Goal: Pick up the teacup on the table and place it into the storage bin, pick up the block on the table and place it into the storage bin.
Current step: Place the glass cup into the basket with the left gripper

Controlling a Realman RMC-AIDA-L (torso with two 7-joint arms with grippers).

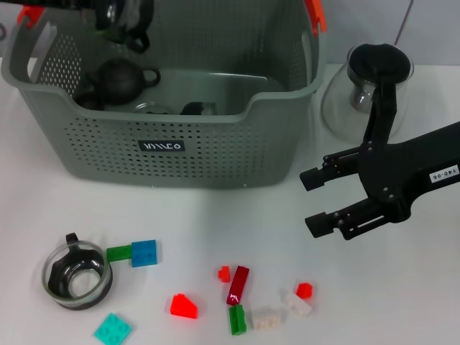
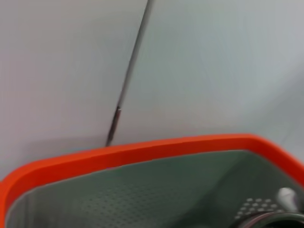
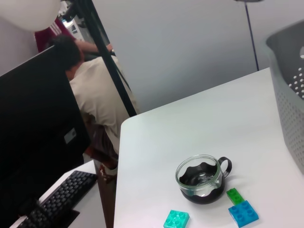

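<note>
A: Where do we locate the teacup [image 1: 75, 275]?

B: On the table [image 1: 402, 302], in front of the storage bin [image 1: 165, 115], near its left corner, upright.

A: Jaw status?

B: Our right gripper [image 1: 314, 201] hovers open beside the bin's right front corner; the cup lies well leftward. Our left gripper [image 1: 122, 18] sits above the bin's left rear; its jaws are nearly shut, holding something.

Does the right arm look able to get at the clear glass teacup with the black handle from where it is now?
Probably yes. The right gripper hangs open above bare table, and the teacup stands uncovered at the table's near left. Only low scattered blocks lie between them, though it is a long reach across.
</note>
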